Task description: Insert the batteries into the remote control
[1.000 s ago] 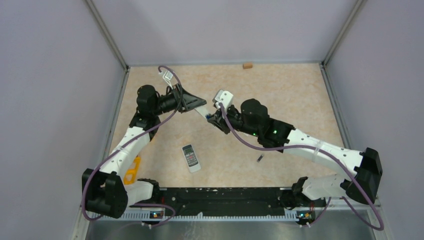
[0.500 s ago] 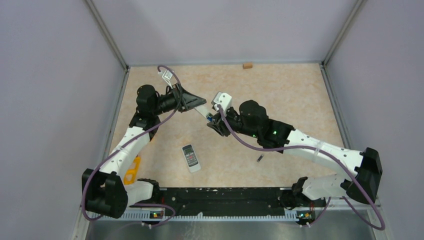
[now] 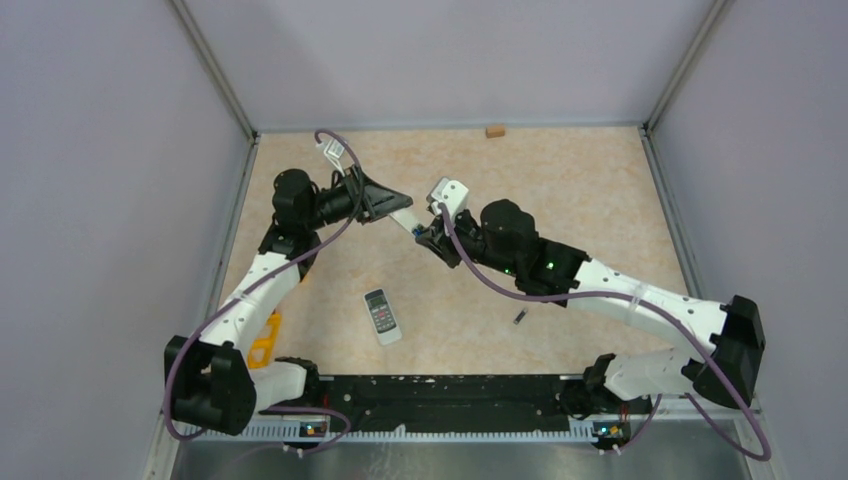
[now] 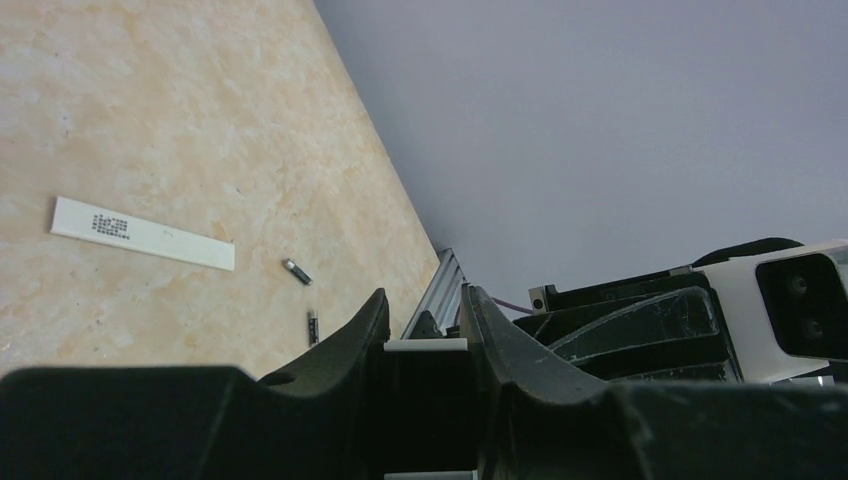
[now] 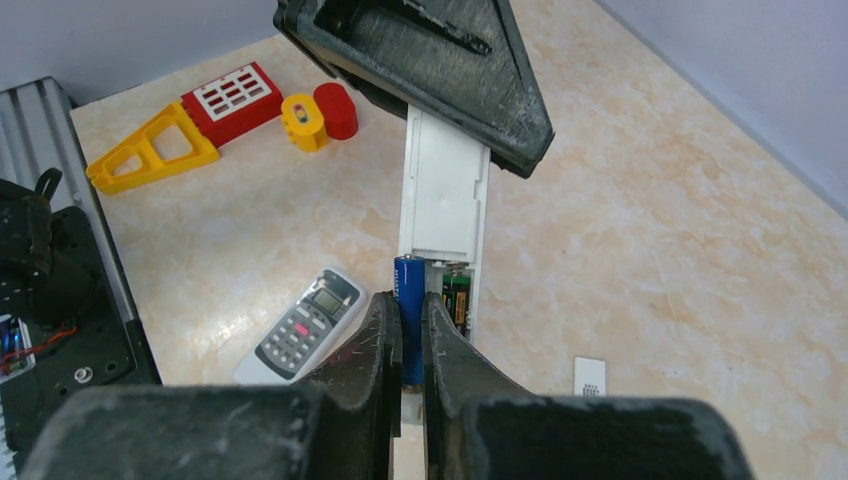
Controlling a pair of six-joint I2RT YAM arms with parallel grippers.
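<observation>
Top view: fixed high behind the 2 arm bases, tilted down and forward, far enough back to take in the whole bench (image 3: 600, 200) up to its far edge.

Left wrist view: low, just behind the left gripper (image 4: 424, 310), facing the bench's right edge.

Right wrist view: close behind the right gripper (image 5: 407, 300), facing the bench's left edge.

Shared by all 3: the white remote (image 3: 404, 219) between the 2 grippers.

Shared by top and right wrist: the grey remote (image 3: 381, 316) and the yellow toy (image 3: 262, 342).

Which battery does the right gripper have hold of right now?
The blue battery, pinched in the right gripper over the white remote and its open bay. The green-black battery beside it already sits in the bay.
</observation>
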